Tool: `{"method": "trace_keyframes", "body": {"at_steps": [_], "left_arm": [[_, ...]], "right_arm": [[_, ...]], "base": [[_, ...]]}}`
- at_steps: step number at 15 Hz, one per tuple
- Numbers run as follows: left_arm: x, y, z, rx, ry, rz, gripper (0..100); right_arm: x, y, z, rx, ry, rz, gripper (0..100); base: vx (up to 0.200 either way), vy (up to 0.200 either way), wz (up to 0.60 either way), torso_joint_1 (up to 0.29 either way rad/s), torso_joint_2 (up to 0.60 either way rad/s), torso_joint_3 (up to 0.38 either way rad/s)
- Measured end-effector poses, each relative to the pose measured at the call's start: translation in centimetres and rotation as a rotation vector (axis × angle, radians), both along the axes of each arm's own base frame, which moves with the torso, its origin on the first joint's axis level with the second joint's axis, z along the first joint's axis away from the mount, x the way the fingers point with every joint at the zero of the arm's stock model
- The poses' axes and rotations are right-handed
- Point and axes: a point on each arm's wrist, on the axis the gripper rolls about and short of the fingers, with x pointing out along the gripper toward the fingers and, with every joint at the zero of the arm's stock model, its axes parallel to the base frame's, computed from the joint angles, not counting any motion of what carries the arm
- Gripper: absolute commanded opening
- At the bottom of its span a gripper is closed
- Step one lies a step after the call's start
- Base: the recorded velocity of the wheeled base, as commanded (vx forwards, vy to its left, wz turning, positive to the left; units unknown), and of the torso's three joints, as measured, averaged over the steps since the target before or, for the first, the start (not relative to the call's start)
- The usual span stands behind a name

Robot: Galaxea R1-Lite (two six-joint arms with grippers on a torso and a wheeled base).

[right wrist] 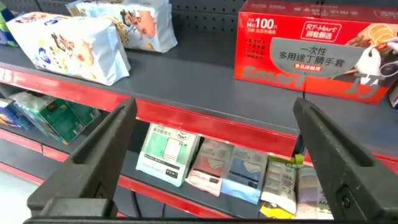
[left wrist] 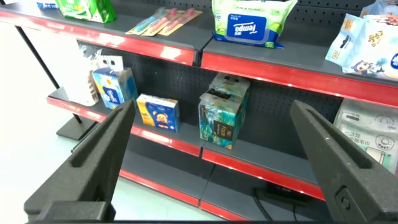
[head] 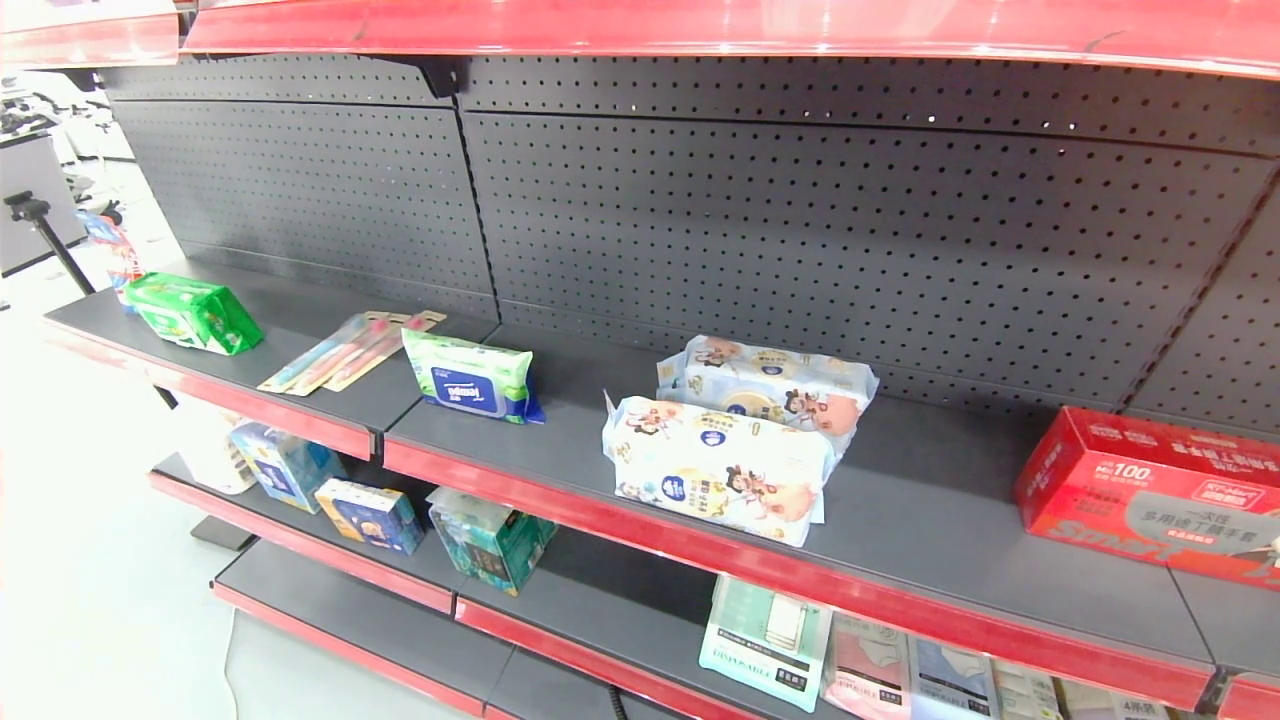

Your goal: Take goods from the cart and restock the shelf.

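The middle shelf [head: 930,520] carries a green pack [head: 195,313], carded toothbrushes [head: 350,350], a green and blue wipes pack [head: 470,375], two cartoon-printed packs [head: 720,465] one behind the other, and a red box [head: 1150,490]. My left gripper [left wrist: 211,106] is open and empty, facing the lower shelf below the wipes pack [left wrist: 252,22]. Open and empty too, my right gripper [right wrist: 214,102] hangs in front of the shelf edge between the cartoon packs [right wrist: 68,37] and the red box [right wrist: 308,46].
On the lower shelf stand a blue box [head: 285,465], a yellow and blue box [head: 370,515] and a teal box [head: 490,540]. Flat packets [head: 765,640] lean under the right section. Bare shelf lies between the cartoon packs and the red box. The floor is at the left.
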Motion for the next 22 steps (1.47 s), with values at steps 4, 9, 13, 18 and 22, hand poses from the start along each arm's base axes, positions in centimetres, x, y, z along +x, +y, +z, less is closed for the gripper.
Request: {"method": "trace_keyframes", "body": {"at_steps": [4, 9, 13, 18, 22], "left_arm": [[0.00, 0.00, 0.00, 0.000, 0.000, 0.000, 100], [0.00, 0.00, 0.01, 0.001, 0.000, -0.001, 100], [0.00, 0.00, 0.00, 0.002, 0.000, -0.001, 100], [0.00, 0.00, 0.00, 0.001, 0.000, -0.001, 100], [0.00, 0.00, 0.00, 0.001, 0.000, 0.000, 100]], "right_arm": [[0.00, 0.00, 0.00, 0.000, 0.000, 0.002, 100], [0.00, 0.01, 0.00, -0.002, 0.000, 0.003, 100], [0.00, 0.01, 0.00, -0.003, 0.000, 0.005, 100], [0.00, 0.01, 0.00, -0.003, 0.000, 0.005, 100], [0.00, 0.01, 0.00, -0.004, 0.000, 0.005, 100]], "base": [[0.000, 0.000, -0.15, -0.001, 0.00, 0.003], [0.000, 0.000, -0.60, 0.008, 0.00, 0.001], [0.000, 0.000, -0.60, 0.005, 0.00, 0.002], [0.000, 0.000, -0.60, 0.002, 0.00, 0.003], [0.000, 0.000, 0.00, 0.000, 0.00, 0.000]]}}
